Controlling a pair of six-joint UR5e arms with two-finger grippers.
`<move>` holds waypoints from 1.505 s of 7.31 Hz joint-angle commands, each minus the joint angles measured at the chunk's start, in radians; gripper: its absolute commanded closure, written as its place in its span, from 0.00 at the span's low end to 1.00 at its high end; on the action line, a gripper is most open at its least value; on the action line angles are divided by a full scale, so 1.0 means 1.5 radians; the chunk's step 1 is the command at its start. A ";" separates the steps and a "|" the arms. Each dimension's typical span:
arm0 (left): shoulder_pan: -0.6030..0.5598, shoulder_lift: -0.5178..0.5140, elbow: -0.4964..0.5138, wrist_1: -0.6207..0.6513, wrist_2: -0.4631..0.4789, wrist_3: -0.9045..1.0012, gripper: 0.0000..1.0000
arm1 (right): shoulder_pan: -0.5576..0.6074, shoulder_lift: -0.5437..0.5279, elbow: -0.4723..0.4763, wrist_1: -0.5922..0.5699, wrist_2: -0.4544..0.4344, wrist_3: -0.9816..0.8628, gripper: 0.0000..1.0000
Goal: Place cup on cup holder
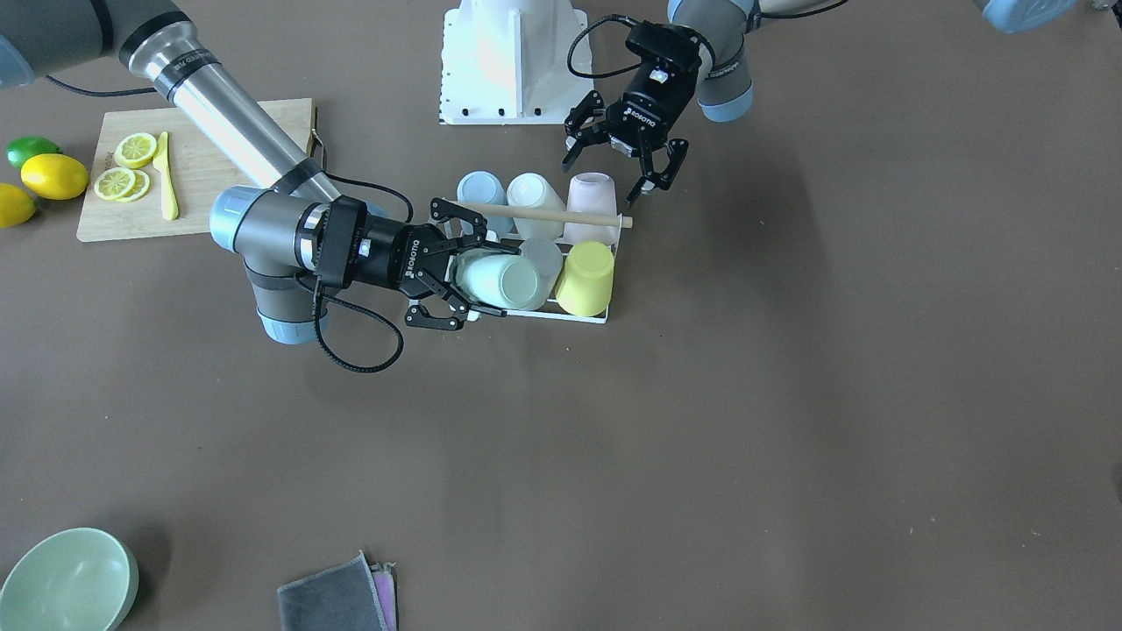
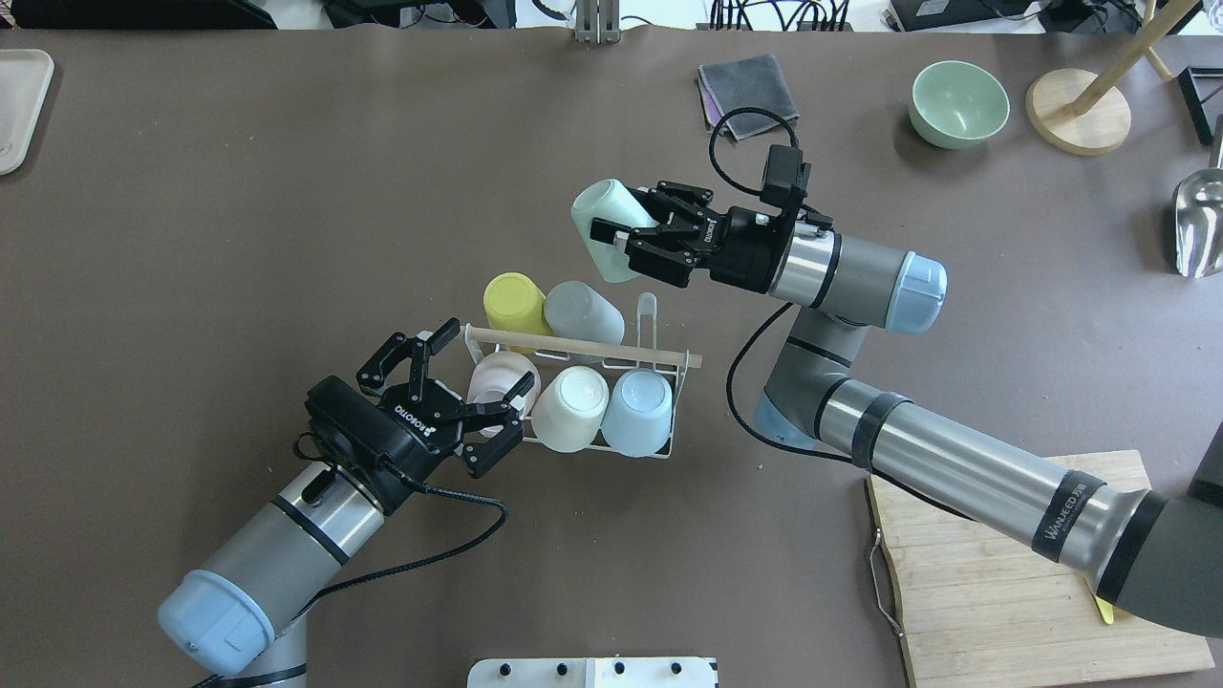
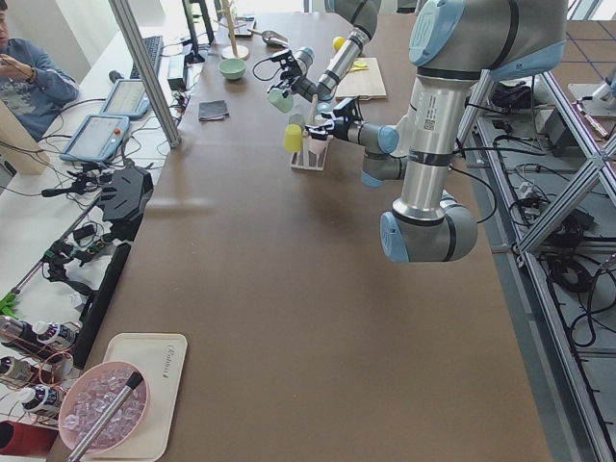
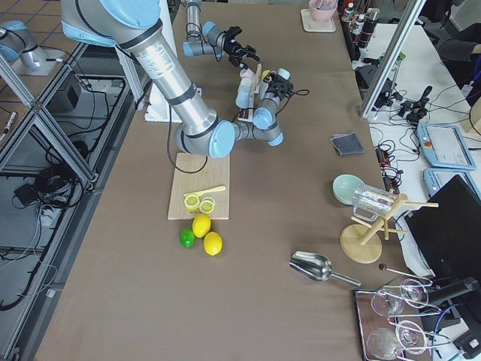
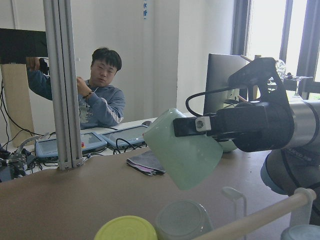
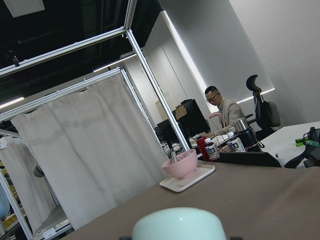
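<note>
The cup holder [image 2: 583, 346], a white wire rack with a wooden rod, stands mid-table and carries yellow [image 2: 514, 302], clear [image 2: 585, 311], pink [image 2: 497, 375], white [image 2: 570, 394] and light blue [image 2: 638, 399] cups upside down. My right gripper [image 2: 616, 250] is shut on a mint green cup [image 2: 597, 210], held tilted in the air above the rack's far side near an empty prong [image 2: 647, 311]. The mint cup also shows in the front-facing view [image 1: 508, 280] and the left wrist view [image 5: 182, 150]. My left gripper [image 2: 485, 358] is open and empty, beside the pink cup at the rack's end.
A wooden cutting board [image 1: 219, 131] with lemon slices and a yellow knife lies beside the right arm, with whole lemons [image 1: 54, 175] and a lime next to it. A green bowl [image 2: 958, 103], a grey cloth [image 2: 747, 86] and a wooden stand [image 2: 1078, 122] sit at the far side.
</note>
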 commanded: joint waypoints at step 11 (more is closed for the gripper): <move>-0.552 0.211 -0.193 0.686 -0.851 -0.191 0.01 | -0.003 -0.046 0.102 -0.051 0.031 0.038 1.00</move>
